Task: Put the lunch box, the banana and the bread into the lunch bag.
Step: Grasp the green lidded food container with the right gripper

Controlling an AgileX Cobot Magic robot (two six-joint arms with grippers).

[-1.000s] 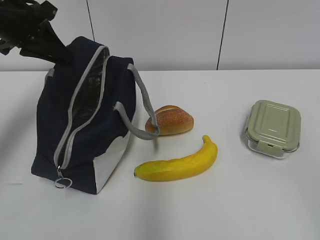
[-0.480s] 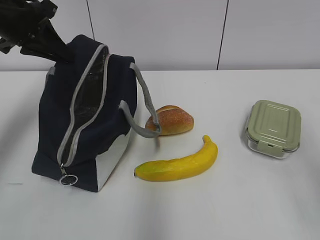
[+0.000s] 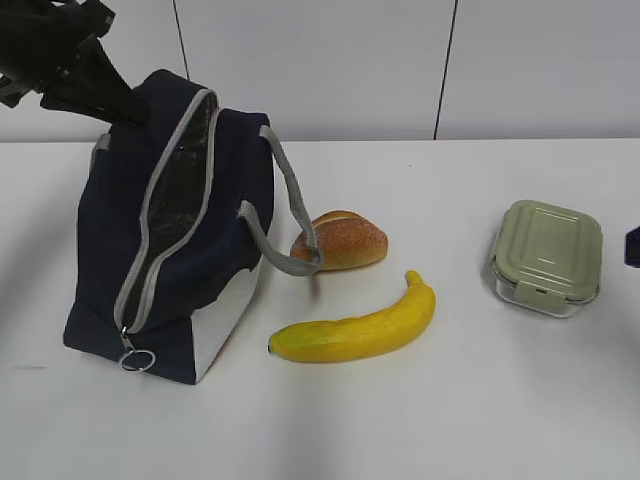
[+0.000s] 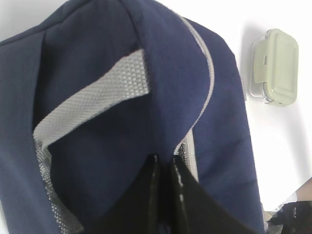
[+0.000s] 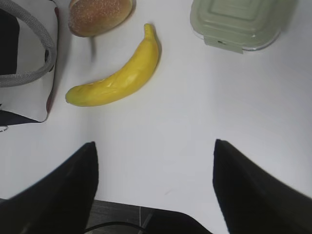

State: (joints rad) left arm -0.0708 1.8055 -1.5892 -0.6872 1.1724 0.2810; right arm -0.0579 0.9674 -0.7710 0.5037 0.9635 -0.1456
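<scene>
The navy lunch bag point(image 3: 170, 240) stands at the left, its zipper open and its dark lining showing. My left gripper point(image 3: 118, 103) is shut on the fabric of the bag's top rear edge; the left wrist view shows its jaws point(image 4: 165, 160) pinching the blue cloth point(image 4: 122, 122). The bread point(image 3: 340, 241) lies just right of the bag's handle. The banana point(image 3: 355, 328) lies in front of it. The lunch box point(image 3: 546, 257) sits at the right, lid on. My right gripper point(image 5: 155, 146) is open and empty above the table's front edge, near the banana point(image 5: 117, 78) and the lunch box point(image 5: 239, 19).
The white table point(image 3: 450, 420) ends close under the right gripper, where its front edge point(image 5: 122, 207) shows. The bag's grey handle point(image 3: 285, 215) hangs toward the bread. A ring pull point(image 3: 137, 360) hangs at the bag's front corner. A white wall stands behind.
The bag has been pulled a little more upright and shifted slightly right. A dark tip of the right arm has come in at the right edge of the exterior view.
</scene>
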